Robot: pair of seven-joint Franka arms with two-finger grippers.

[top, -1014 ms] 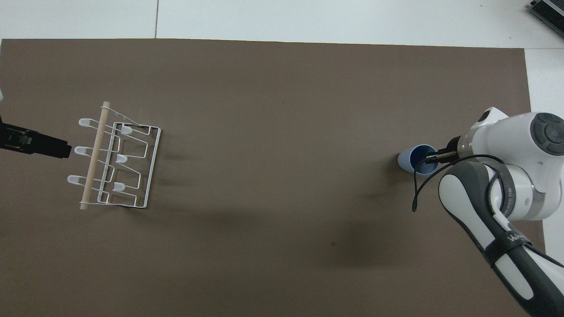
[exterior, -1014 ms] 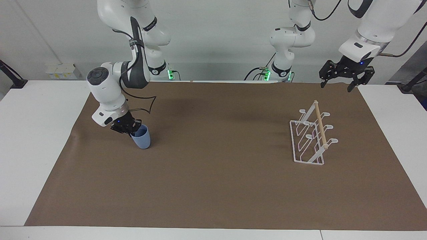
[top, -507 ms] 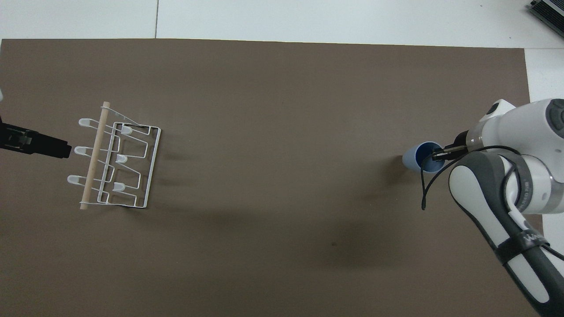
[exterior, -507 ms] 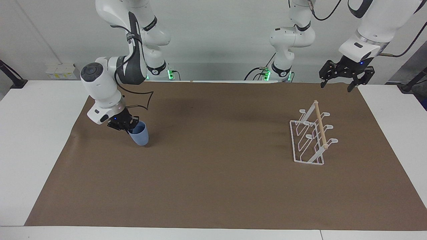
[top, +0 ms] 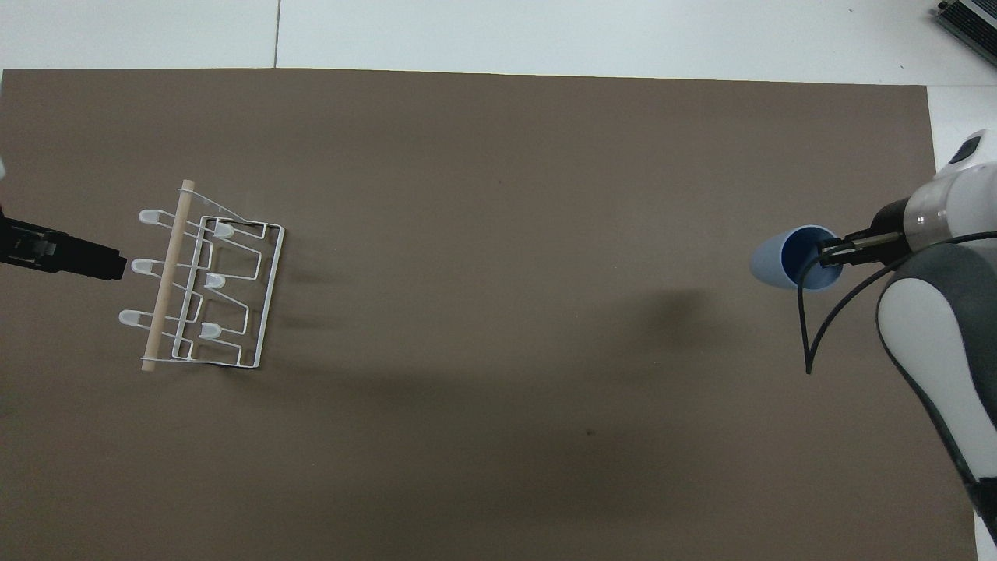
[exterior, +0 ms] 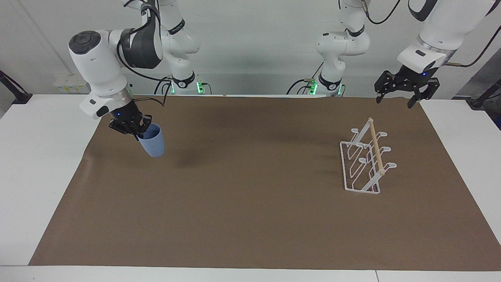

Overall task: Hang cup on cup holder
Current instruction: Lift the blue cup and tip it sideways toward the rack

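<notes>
The light-blue cup hangs tilted in the air over the brown mat at the right arm's end of the table. My right gripper is shut on its rim, one finger inside the cup. In the overhead view the cup points its base away from the right gripper. The white wire cup holder with its wooden dowel stands on the mat at the left arm's end and also shows in the overhead view. My left gripper waits open in the air beside the holder, also seen from overhead.
A brown mat covers most of the white table. The cup's shadow lies on the mat below it.
My right gripper has lifted the cup off the mat, straight up. The left arm and the holder have not moved.
</notes>
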